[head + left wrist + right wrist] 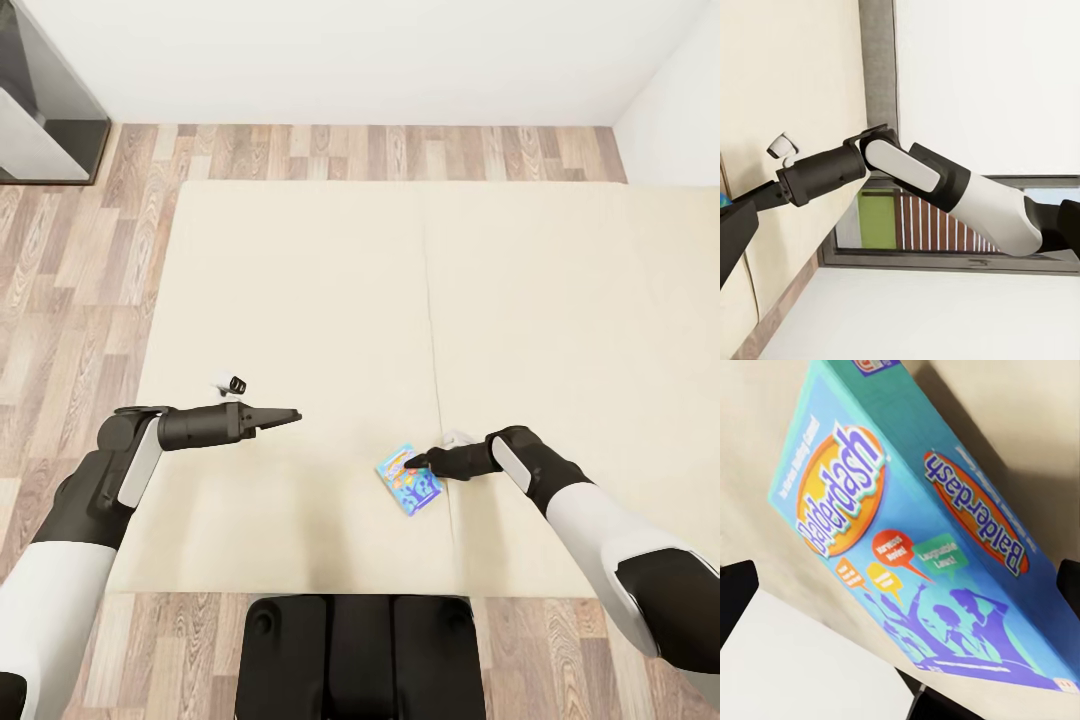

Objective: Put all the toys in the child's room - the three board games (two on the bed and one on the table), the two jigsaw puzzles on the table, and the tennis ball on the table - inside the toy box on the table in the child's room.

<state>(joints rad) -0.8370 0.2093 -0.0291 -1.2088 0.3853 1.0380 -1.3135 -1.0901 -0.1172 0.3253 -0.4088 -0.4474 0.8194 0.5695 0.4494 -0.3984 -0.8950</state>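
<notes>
Right wrist view — board game (922, 532) edges cropped

Blue cartoon-printed board game (409, 479) on cream bed (300, 300).

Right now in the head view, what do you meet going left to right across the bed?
Left black end effector over the cream-beige bed → right black end effector's tip at the blue cartoon-printed board game box → the bed's centre seam.
</notes>
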